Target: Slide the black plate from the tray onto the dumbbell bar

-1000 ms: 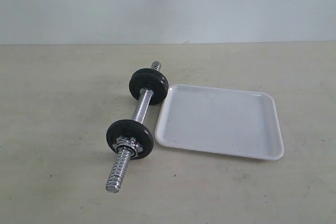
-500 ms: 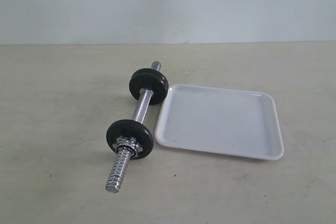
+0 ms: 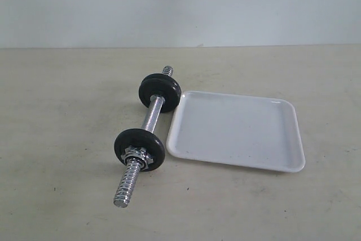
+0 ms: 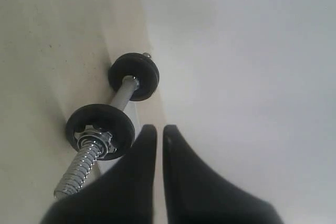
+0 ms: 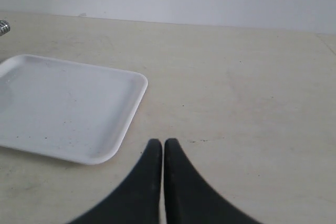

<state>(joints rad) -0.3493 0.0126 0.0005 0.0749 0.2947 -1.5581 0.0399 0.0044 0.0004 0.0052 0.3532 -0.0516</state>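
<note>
- Hovering on the near side, the black left gripper (image 4: pixel 159 129) has its fingers together on nothing. It looks along the bar from beyond its near threaded end, so this arm is the nearer one to the bar.
- The black right gripper (image 5: pixel 159 142) is likewise closed and empty, low over the pale beige table (image 3: pixel 56 196), facing a corner of the tray.
- The short chrome steel dumbbell bar (image 3: pixel 151 117) lies with its long axis running from near-left to far-right, alongside the tray's left edge.
- It carries a chrome collar (image 3: pixel 138 155) and a small black disc (image 3: pixel 139 148) near its front end.
- The white rectangular plastic tray (image 3: pixel 237 131) lies right of the bar and looks bare: the black plate shows neither on it nor loose on the table.
- A thicker-looking black disc (image 3: pixel 160 90) sits near the bar's far end, just beside the tray's corner. It may include the plate, though I cannot tell.
- No brand or writing is readable.
</note>
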